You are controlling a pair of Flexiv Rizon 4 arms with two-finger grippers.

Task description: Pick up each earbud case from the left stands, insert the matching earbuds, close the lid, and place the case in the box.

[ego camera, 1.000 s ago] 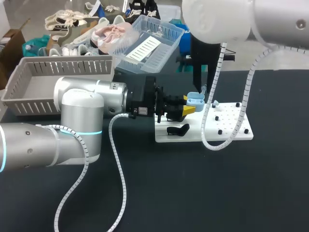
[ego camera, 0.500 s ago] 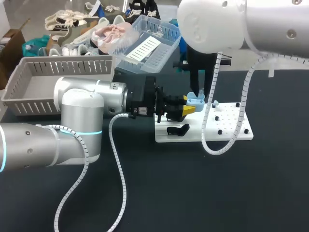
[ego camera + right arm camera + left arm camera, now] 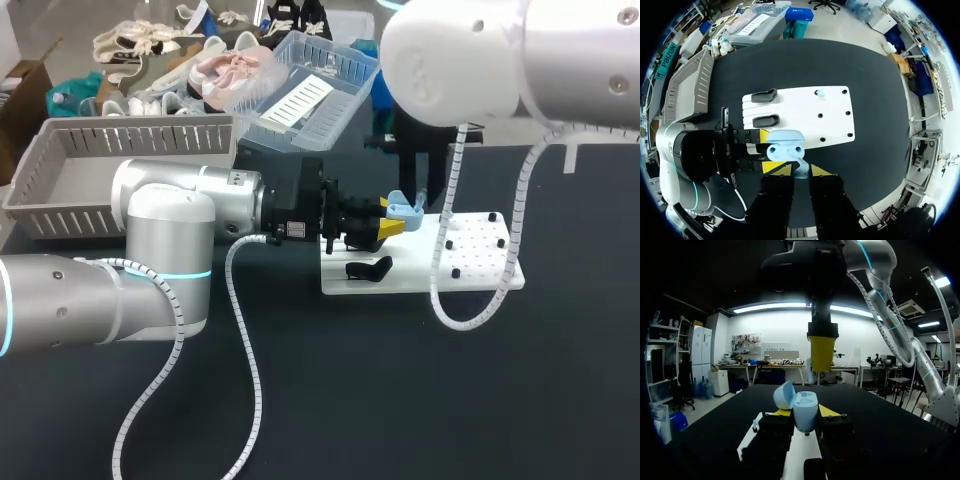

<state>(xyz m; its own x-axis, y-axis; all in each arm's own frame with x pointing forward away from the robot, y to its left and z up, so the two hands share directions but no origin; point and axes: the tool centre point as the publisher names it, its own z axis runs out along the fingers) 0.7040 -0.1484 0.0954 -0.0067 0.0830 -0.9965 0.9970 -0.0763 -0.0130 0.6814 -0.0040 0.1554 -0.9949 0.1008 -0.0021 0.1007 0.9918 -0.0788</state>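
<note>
The right arm [image 3: 500, 50] has shifted a little to the right since a second ago, and its white cable [image 3: 470, 322] now loops further right across the white board [image 3: 475, 258]; the left arm [image 3: 160, 220] and what it holds have not moved.

We see the left gripper [image 3: 805, 415] clamped on the pale blue earbud case [image 3: 405, 210], a yellow tip on either side of the body; the case is held in the air above the near-left part of the board, lid [image 3: 784, 395] swung open, both sockets showing from above.

The right gripper [image 3: 800, 169] hangs directly over the open case, apart from it; its two yellow tips pinch a small pale blue earbud [image 3: 801, 172].

The surface is a black table [image 3: 400, 400]; the board lies flat on it, dotted with small black pegs; two black stands [image 3: 764, 95] sit at the board's left end; a second earbud [image 3: 820, 92] rests near the board's far edge; a grey basket [image 3: 60, 215] stands at the table's far left corner, well apart from the board.
</note>
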